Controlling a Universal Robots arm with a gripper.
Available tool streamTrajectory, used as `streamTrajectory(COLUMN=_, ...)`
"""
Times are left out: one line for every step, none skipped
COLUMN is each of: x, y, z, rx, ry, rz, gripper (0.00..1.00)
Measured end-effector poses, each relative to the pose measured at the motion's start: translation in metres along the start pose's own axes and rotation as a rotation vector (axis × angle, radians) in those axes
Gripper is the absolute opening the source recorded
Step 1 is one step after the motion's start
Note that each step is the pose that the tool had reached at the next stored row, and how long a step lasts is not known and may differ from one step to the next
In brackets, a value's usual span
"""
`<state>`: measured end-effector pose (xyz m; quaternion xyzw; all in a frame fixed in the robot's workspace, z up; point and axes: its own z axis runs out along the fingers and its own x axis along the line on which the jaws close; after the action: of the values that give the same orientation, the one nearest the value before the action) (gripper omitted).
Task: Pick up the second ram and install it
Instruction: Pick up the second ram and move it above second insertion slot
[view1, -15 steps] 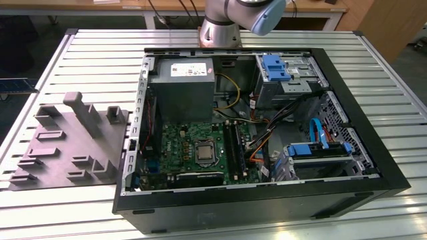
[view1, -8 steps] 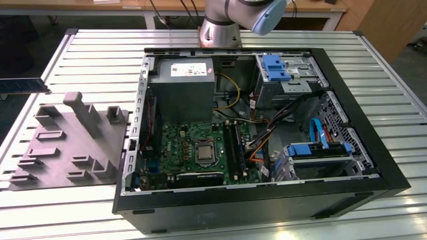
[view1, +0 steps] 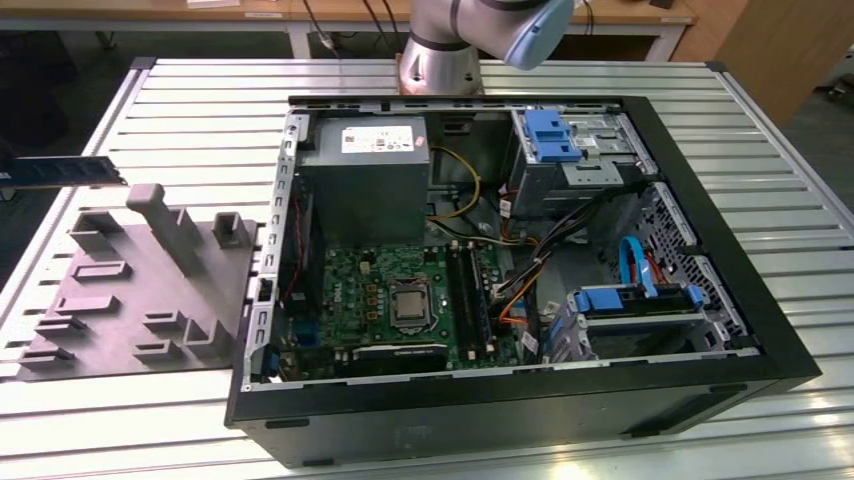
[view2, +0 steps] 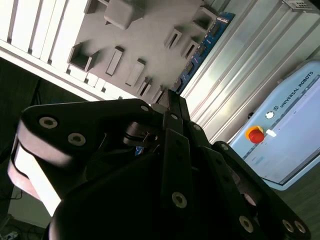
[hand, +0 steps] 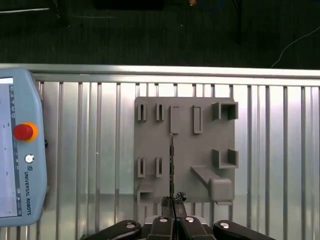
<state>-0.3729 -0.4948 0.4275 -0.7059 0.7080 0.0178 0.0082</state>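
First wrist view: end effector (hand: 173, 201) grips second ram (hand: 171, 160) over fixture (hand: 187, 150).

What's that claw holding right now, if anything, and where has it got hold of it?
The claw holds the second ram, a thin blue memory stick, pinched at one end; the rest sticks out over the grey holder.

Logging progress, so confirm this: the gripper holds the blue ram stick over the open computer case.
Not over the case: the gripper holds the second ram over the grey holder block on the slatted table, as the first wrist view shows.
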Motion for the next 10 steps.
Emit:
streamTrajectory(x=0.0000, y=-0.0026, z=-0.0001, rx=0.0000, ry=0.0000, rz=0.000, gripper=0.11)
streamTrajectory(x=0.0000, y=-0.0054, z=0.0000, rx=0.0000, ry=0.0000, rz=0.001, gripper=0.11)
streamTrajectory(x=0.0000, y=-0.0081, z=-0.0001, rx=0.0000, ry=0.0000, rz=0.001, gripper=0.11)
streamTrajectory(x=0.0000, y=-0.0108, z=-0.0001, rx=0.0000, ry=0.0000, rz=0.001, gripper=0.11)
streamTrajectory(x=0.0000, y=-0.0133, z=-0.0002, rx=-0.0001, ry=0.0001, rz=0.001, gripper=0.11)
streamTrajectory(x=-0.0001, y=-0.0159, z=-0.0002, rx=-0.0001, ry=0.0001, rz=0.001, gripper=0.11)
streamTrajectory(x=0.0000, y=-0.0188, z=-0.0001, rx=0.0001, ry=0.0000, rz=0.001, gripper=0.11)
streamTrajectory(x=-0.0001, y=-0.0217, z=-0.0002, rx=0.0001, ry=0.0000, rz=0.001, gripper=0.11)
streamTrajectory(x=-0.0001, y=-0.0246, z=-0.0002, rx=0.0000, ry=0.0000, rz=0.002, gripper=0.11)
streamTrajectory(x=-0.0001, y=-0.0274, z=-0.0003, rx=0.0001, ry=0.0000, rz=0.002, gripper=0.11)
